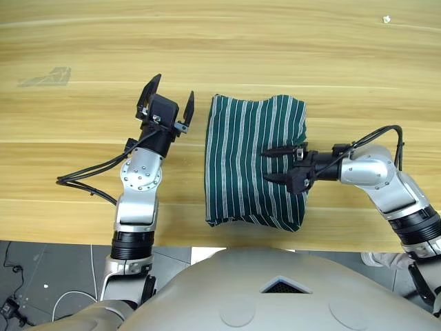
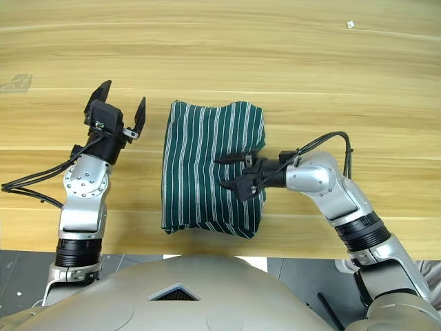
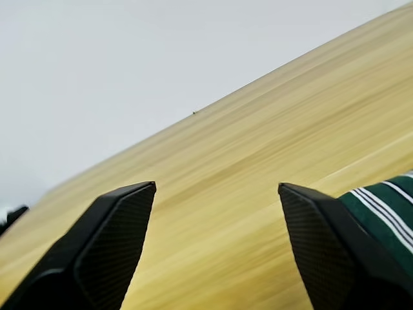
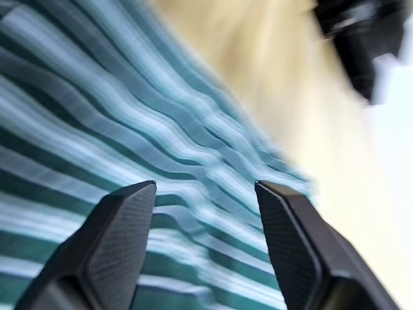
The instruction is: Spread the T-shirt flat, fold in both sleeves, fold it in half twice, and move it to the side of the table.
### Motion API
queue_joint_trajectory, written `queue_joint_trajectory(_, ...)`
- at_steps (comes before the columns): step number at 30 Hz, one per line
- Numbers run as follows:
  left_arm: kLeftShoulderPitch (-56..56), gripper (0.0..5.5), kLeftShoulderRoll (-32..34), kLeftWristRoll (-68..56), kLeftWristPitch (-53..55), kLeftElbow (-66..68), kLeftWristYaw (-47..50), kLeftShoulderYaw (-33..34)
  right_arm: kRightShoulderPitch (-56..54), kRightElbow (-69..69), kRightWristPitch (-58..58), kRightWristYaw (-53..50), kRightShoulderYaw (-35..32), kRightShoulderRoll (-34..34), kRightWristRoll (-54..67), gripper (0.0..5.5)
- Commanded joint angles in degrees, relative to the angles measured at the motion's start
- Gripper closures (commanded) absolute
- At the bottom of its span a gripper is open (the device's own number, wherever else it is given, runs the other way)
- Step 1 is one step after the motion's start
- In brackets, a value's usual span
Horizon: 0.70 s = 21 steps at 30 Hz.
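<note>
Though near table (image 1: 289, 48) edge, T-shirt (image 1: 238, 162) flat

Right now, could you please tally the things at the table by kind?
Green striped T-shirt: 1
Grippers, both open: 2 (left gripper, right gripper)
Small white scrap: 1
Total: 4

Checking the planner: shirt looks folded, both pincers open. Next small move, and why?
Probably lower the right pincer and close it on the shirt. It lies as a compact folded rectangle, the right pincer is open over its right part, the left pincer open over bare table beside its left edge; only moving it aside seems left.
</note>
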Motion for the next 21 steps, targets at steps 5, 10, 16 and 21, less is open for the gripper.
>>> queue_joint_trajectory(5, 14.6, 1.98, 15.6, 3.2, -10.9, -11.6, -10.8, 7.5, 12.0, -9.0, 2.2, -1.4, -10.5, -2.7, 14.8, 2.66)
queue_joint_trajectory(10, 30.4, 1.98, 26.4, 16.7, -26.8, -14.5, -14.8, 11.3, 15.4, -0.5, -14.0, -1.6, -19.3, -10.7, 5.3, 2.66)
queue_joint_trajectory(16, 31.7, 1.98, 31.9, 31.5, -39.2, -9.4, -12.3, 9.3, 13.9, 13.1, -31.2, -5.6, -18.9, -14.7, -10.9, 2.66)
queue_joint_trajectory(21, 27.1, 1.98, 30.4, 38.4, -42.0, -5.6, -10.2, 3.3, 14.2, 19.6, -34.7, -5.7, -13.9, -15.6, -14.8, 2.66)
